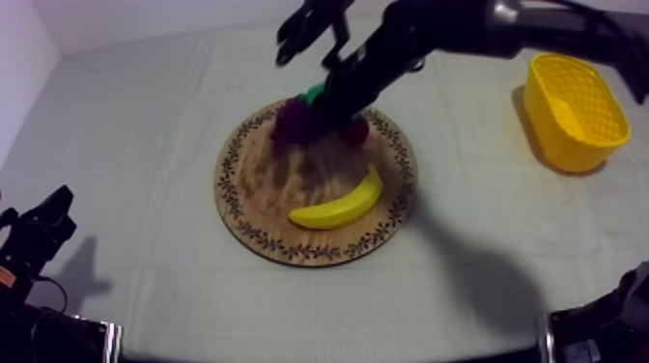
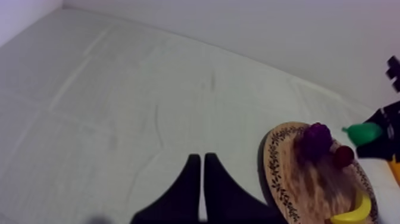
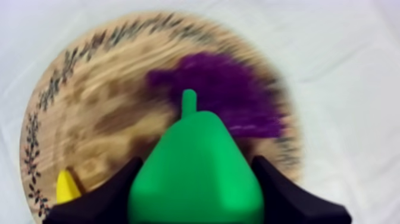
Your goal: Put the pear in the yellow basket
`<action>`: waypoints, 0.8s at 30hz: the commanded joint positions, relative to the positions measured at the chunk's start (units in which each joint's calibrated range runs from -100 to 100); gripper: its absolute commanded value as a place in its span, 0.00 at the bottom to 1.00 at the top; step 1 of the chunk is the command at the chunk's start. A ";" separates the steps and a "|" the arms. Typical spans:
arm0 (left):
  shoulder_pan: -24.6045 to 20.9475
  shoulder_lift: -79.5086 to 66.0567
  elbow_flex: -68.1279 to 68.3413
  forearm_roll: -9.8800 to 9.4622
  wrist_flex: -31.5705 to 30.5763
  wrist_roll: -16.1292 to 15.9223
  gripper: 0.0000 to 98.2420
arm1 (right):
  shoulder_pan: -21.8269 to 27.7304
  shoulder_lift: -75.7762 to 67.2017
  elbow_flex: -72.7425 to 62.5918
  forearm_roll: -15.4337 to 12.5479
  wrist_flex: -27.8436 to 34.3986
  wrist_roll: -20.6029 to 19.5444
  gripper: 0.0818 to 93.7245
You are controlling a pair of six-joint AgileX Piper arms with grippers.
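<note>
Right wrist view pretty much says it all: the right gripper (image 3: 196,162) is clamped on the pear (image 3: 196,179), squeezing it from both sides, with the stem pointing toward the grapes (image 3: 232,89). In the top view the pear hangs over the wooden board (image 1: 290,253) at about 12 o'clock, just beside the grapes. The small red fruit (image 1: 354,132) is at 1 and the banana (image 1: 338,203) at 5. The yellow basket (image 1: 560,145) is well apart, at 2 o'clock from the board. The left gripper (image 2: 199,159) sits at the table's 8 o'clock, fingers pressed together on nothing.
</note>
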 commanded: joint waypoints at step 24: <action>0.01 0.00 0.02 -0.02 0.01 0.01 0.00 | 32.47 -17.82 -7.21 12.15 -1.99 -14.71 0.43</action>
